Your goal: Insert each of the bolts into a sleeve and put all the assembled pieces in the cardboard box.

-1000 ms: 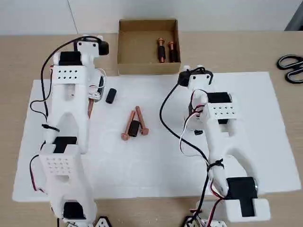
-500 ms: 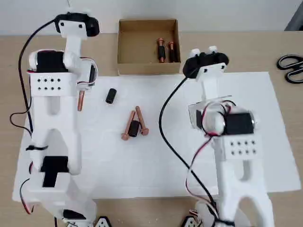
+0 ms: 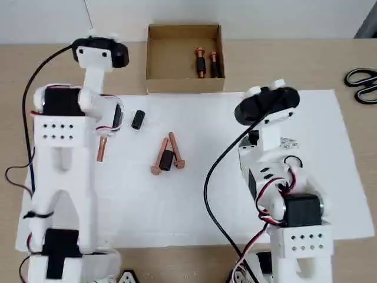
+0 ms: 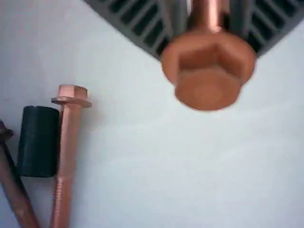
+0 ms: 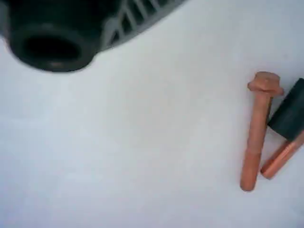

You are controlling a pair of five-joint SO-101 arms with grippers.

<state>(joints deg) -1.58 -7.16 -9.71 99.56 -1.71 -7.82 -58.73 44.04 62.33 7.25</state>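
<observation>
My left gripper (image 3: 106,131) is shut on a copper bolt (image 3: 102,147), held above the left part of the white mat; its hex head (image 4: 207,71) hangs close below the left wrist camera. My right gripper (image 5: 52,19) is shut on a black sleeve (image 5: 52,42), over the right part of the mat. Between the arms lie two loose bolts (image 3: 175,150) in a V with a black sleeve (image 3: 166,160) between them. Another sleeve (image 3: 138,119) lies alone near the left arm. The cardboard box (image 3: 177,85) at the back holds two assembled pieces (image 3: 201,62).
The white mat (image 3: 194,200) covers the middle of the wooden table. Scissors (image 3: 360,82) lie at the far right edge. The right arm's black cable (image 3: 212,177) loops over the mat beside the loose pile.
Both arms have risen from the mat, each keeping its part. The right arm has drawn back toward the table's front edge, and the left arm's bolt now hangs slightly nearer the front.
</observation>
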